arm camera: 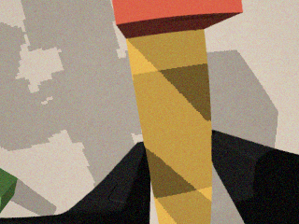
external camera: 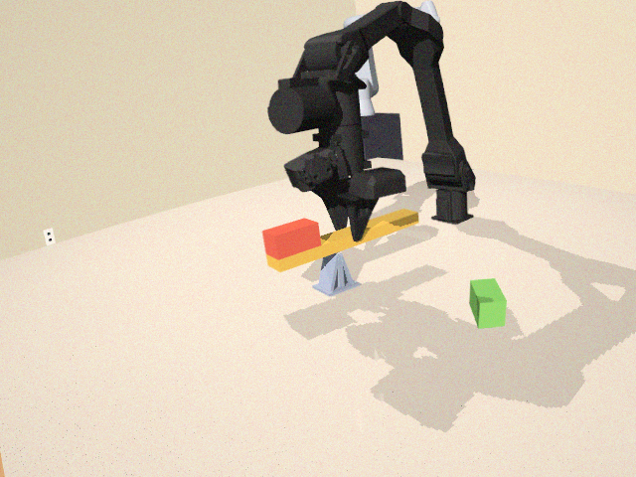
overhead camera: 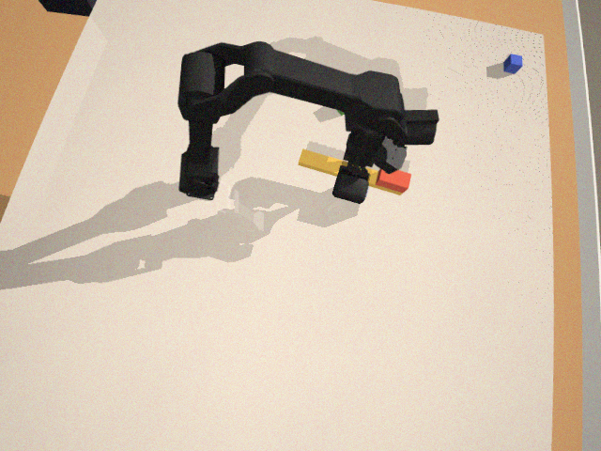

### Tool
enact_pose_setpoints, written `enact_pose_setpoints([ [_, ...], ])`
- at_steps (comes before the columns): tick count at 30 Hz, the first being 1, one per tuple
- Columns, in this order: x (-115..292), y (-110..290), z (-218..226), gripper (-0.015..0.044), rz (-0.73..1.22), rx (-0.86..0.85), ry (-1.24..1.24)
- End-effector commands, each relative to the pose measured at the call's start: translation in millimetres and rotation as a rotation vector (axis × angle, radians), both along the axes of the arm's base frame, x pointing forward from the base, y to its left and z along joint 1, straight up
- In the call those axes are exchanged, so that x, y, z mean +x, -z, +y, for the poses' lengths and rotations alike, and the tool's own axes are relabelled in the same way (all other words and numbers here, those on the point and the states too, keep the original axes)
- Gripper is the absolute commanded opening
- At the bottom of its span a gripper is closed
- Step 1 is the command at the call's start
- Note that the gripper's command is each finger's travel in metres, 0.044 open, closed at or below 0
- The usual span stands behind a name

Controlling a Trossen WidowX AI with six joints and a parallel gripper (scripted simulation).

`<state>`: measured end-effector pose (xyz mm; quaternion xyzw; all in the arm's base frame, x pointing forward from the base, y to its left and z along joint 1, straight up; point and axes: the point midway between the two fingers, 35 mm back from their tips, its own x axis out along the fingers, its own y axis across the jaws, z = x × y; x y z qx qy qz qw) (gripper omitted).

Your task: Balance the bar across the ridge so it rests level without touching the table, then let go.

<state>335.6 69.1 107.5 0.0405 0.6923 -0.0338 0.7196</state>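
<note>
A yellow bar (overhead camera: 316, 161) (external camera: 308, 254) (arm camera: 175, 119) carries a red block (overhead camera: 393, 179) (external camera: 290, 238) on one end. It lies across the top of a small grey ridge (external camera: 335, 274), both ends off the table. In the exterior view the red end sits a little lower than the bare end. My gripper (overhead camera: 353, 175) (external camera: 350, 234) (arm camera: 176, 144) is shut on the bar near its middle, just above the ridge, a finger on each long side. The ridge is hidden in the wrist view and in the top view.
A green cube (external camera: 487, 302) (arm camera: 6, 189) stands on the table to the side of the ridge. A small blue cube (overhead camera: 512, 63) sits far off near a table corner. The arm's base (overhead camera: 198, 177) (external camera: 450, 205) stands behind the bar's bare end.
</note>
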Motion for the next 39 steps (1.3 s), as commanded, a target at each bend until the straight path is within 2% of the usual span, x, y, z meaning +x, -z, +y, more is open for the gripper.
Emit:
enact_pose_setpoints([
  [1, -1.0, 3.1, -0.1, 0.0, 0.005, 0.0, 0.0],
  [39, -1.6, 1.5, -0.2, 0.0, 0.005, -0.001, 0.0],
])
